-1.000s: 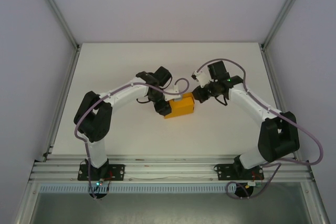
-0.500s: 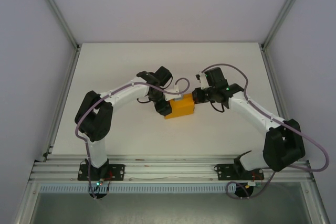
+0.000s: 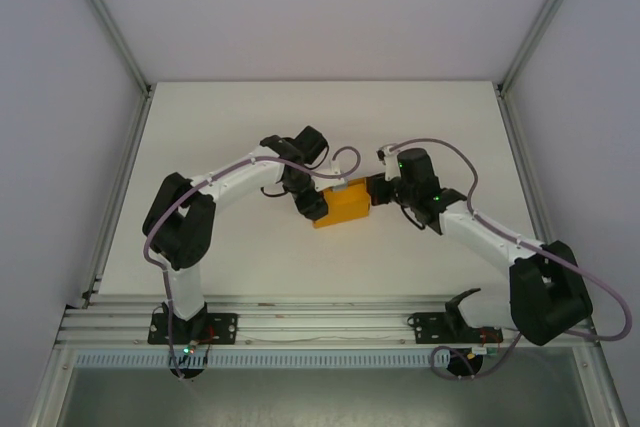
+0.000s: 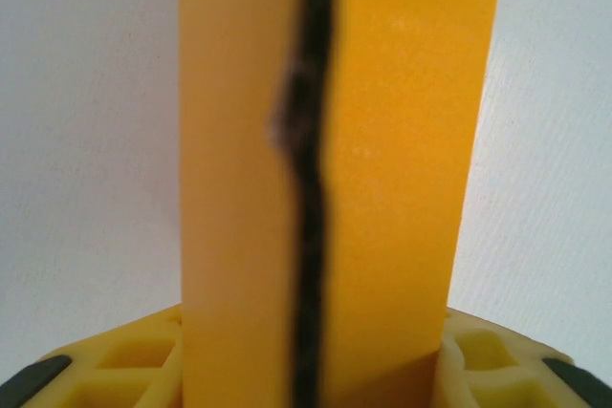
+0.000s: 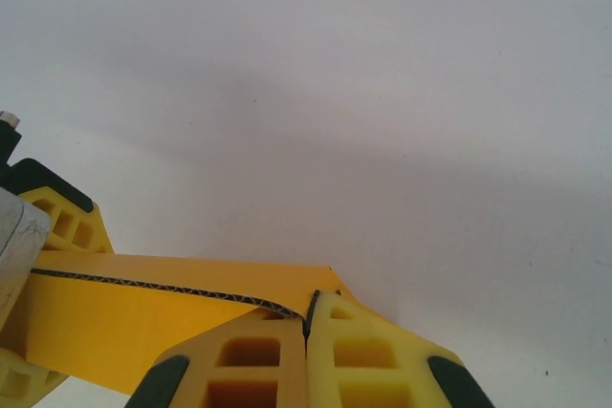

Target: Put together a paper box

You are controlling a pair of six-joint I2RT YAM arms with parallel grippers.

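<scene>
From the top camera I am looking at the paper box (image 3: pixel 345 207) sitting on the white table (image 3: pixel 250 117), roughly at the middle of it, with the two arms reaching in toward it from either side. The left gripper (image 3: pixel 312 204) is meeting the box's left end, and the right gripper (image 3: pixel 378 190) is meeting its far right corner. Through the left wrist camera I am seeing the box (image 4: pixel 402 140) running straight up the frame out of the left gripper (image 4: pixel 311 336). A dark, ragged seam is going down its middle where two orange panels are coming together. The yellow fingers (image 4: pixel 124 365) are sitting against the card on both sides, so I am reading this pincer as holding the box at a middling width, with the pale table (image 4: pixel 86 140) showing behind it. Through the right wrist camera the right gripper (image 5: pixel 308 305) is showing its two yellow fingers pressed flat together, fully narrow. Their tips are lying right at the corrugated edge of the box (image 5: pixel 134 317). I am not able to tell whether any card is nipped between them. At the left edge of that view one of the left gripper's fingers (image 5: pixel 57 222) is showing against the box's far end, and the bare table (image 5: pixel 382 93) is stretching away beyond.
</scene>
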